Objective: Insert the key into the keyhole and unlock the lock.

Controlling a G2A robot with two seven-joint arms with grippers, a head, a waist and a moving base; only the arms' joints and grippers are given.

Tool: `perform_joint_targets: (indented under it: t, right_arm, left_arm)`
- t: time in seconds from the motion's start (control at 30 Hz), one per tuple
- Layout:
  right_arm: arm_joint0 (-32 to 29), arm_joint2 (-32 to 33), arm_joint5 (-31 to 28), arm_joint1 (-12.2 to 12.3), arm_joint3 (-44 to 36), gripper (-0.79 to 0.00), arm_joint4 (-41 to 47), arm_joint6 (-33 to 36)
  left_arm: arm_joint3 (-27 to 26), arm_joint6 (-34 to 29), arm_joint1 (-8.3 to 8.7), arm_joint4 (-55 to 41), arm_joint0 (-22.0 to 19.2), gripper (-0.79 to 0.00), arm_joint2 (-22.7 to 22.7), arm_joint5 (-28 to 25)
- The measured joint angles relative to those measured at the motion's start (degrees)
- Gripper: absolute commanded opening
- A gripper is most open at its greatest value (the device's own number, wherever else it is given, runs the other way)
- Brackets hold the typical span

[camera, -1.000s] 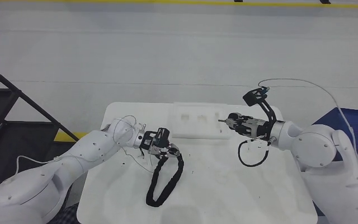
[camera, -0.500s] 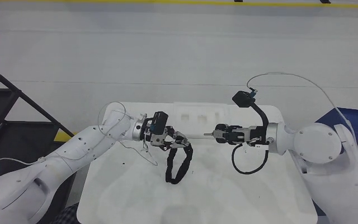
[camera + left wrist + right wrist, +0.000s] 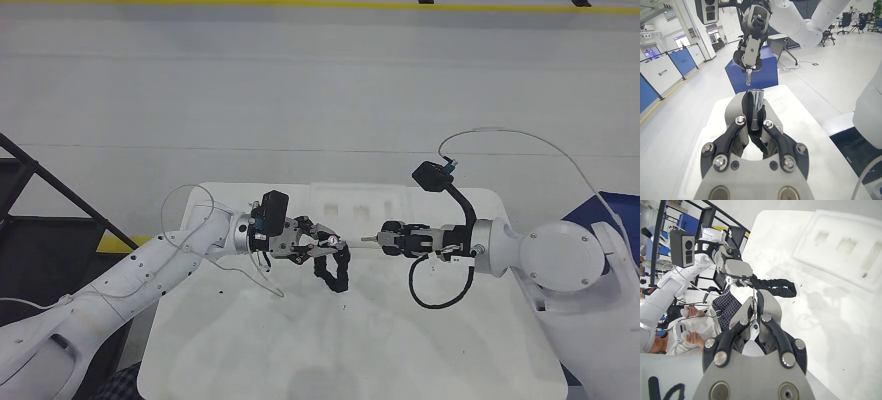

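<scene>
My left gripper (image 3: 310, 243) is shut on the silver lock cylinder (image 3: 756, 96) and holds it above the table. The lock's black sleeved cable (image 3: 336, 272) hangs in a loop below it. The keyhole end (image 3: 728, 279) of the lock faces my right gripper (image 3: 392, 240). That gripper is shut on the key (image 3: 748, 77), whose blade points at the lock with a small gap between them. In the right wrist view the key (image 3: 753, 292) sits edge-on between the fingers (image 3: 770, 306), in line with the left gripper (image 3: 738, 273).
A white foam tray (image 3: 352, 215) with rectangular pockets lies at the far side of the white table (image 3: 350, 345). A black cable loop (image 3: 428, 290) hangs under my right arm. Blue barriers and office furniture stand in the room behind.
My left arm has lifted the lock and its cable off the table and carried it right. My right arm has moved left with the key, closing the gap.
</scene>
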Motion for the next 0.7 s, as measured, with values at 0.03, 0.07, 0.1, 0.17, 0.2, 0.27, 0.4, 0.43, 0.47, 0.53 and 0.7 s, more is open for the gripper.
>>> perform_joint_targets:
  t: [0.03, 0.07, 0.1, 0.17, 0.2, 0.27, 0.4, 0.43, 0.47, 0.53, 0.7]
  right_arm:
    - [0.0, 0.0, 0.0, 0.0, 0.0, -0.785, 0.0, 0.0]
    - [0.0, 0.0, 0.0, 0.0, 0.0, -0.785, 0.0, 0.0]
    - [0.0, 0.0, 0.0, 0.0, 0.0, -0.785, 0.0, 0.0]
    - [0.0, 0.0, 0.0, 0.0, 0.0, -0.785, 0.0, 0.0]
    - [0.0, 0.0, 0.0, 0.0, 0.0, -0.785, 0.0, 0.0]
    - [-0.18, -0.01, -0.04, 0.0, 0.05, -0.785, 0.01, -0.25]
    - [-0.96, 0.57, 2.03, 0.32, -1.61, -0.785, -1.29, -0.66]
    - [-0.83, 0.84, 2.95, 0.42, -2.5, -0.785, -1.54, -0.24]
    - [-0.67, 1.06, 3.94, 0.52, -3.49, -0.785, -1.92, 0.19]
    - [-0.38, 1.23, 6.33, 0.72, -5.85, -0.785, -2.97, 1.11]
    - [0.46, -0.08, 11.0, 1.27, -9.41, -0.785, -6.77, 2.9]
  left_arm:
    - [0.0, 0.0, 0.0, 0.0, 0.0, -0.785, 0.0, 0.0]
    - [0.0, 0.0, 0.0, 0.0, 0.0, -0.785, 0.0, 0.0]
    - [0.0, 0.0, 0.0, 0.0, 0.0, -0.785, 0.0, 0.0]
    - [0.0, 0.0, 0.0, 0.0, 0.0, -0.785, 0.0, 0.0]
    - [0.0, 0.0, 0.0, 0.0, 0.0, -0.785, 0.0, 0.0]
    - [0.01, -0.02, 0.0, -0.02, 0.03, -0.785, -0.01, 0.02]
    - [-0.59, -3.12, 0.03, -2.25, 1.55, -0.785, -1.55, 2.43]
    - [-1.1, -3.91, 0.0, -2.73, 1.84, -0.785, -1.87, 2.65]
    - [-1.68, -4.8, -0.08, -3.0, 2.1, -0.785, -2.1, 2.92]
    - [-3.27, -7.35, -0.41, -2.93, 2.64, -0.785, -2.32, 3.97]
    - [-6.28, -12.25, -1.76, -2.26, 3.52, -0.785, -2.4, 7.26]
